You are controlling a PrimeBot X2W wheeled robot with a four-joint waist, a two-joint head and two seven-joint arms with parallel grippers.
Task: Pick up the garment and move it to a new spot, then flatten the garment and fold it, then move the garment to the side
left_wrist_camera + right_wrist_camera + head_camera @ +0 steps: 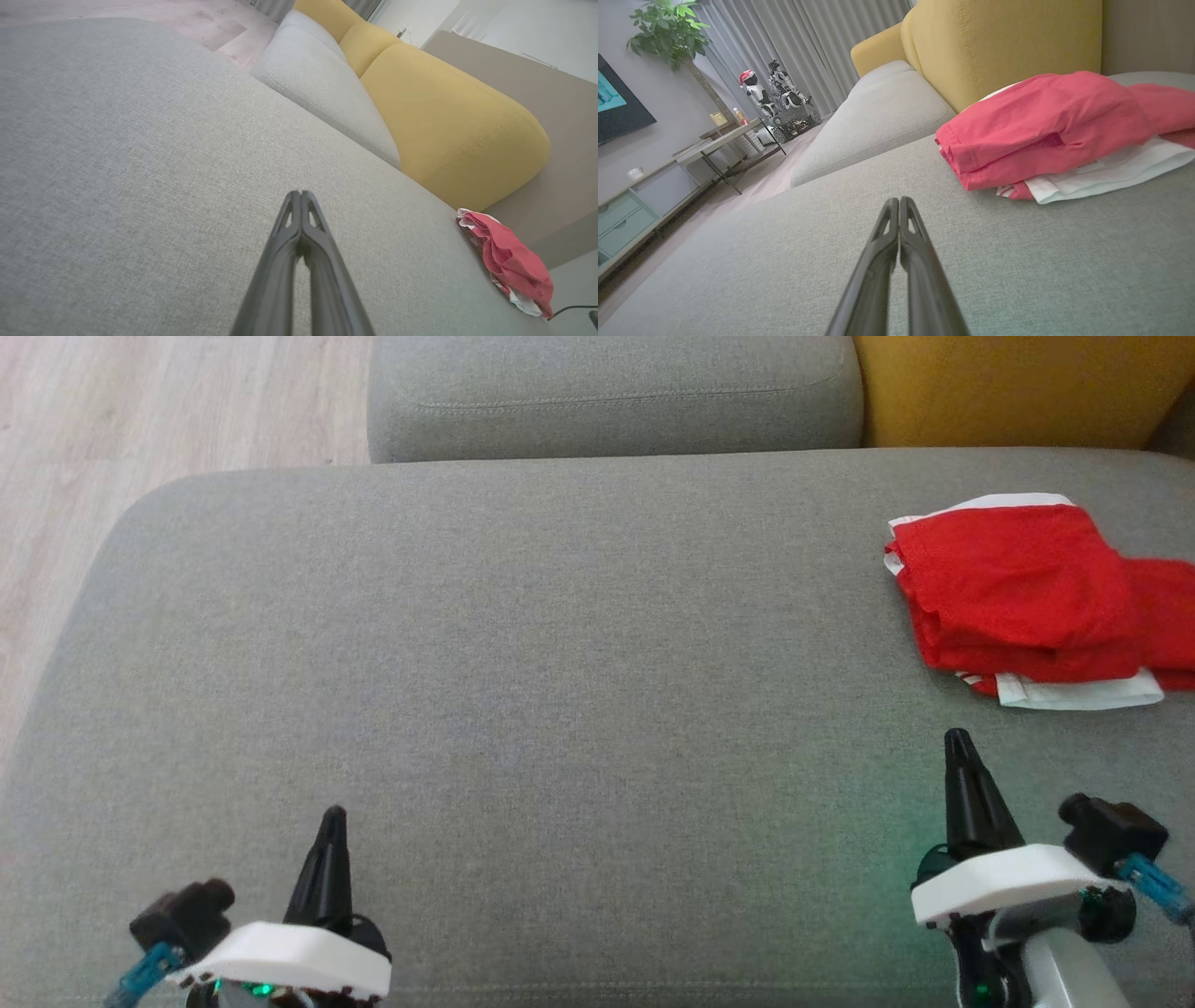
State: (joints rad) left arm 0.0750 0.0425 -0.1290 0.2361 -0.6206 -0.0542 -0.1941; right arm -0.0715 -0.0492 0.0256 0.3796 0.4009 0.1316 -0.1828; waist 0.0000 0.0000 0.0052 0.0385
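The garment [1027, 593] is red with white trim and lies folded in a pile at the far right of the grey seat cushion [523, 644]. It shows too as the garment [1045, 126] in the right wrist view and small at the lower right as the garment [511, 261] in the left wrist view. My right gripper [959, 739] is shut and empty, hovering just in front of the pile without touching it. My left gripper [333, 817] is shut and empty at the lower left, far from the cloth. Both pairs of fingers are pressed tip to tip, at the left gripper [301, 193] and the right gripper [899, 200].
A grey back cushion [616, 392] and a yellow cushion [1018, 387] line the far side. Wooden floor [140, 420] lies past the cushion's left edge. A low table [719, 140], a cabinet [630, 205], a plant [668, 28] and toy robots [777, 93] stand across the room.
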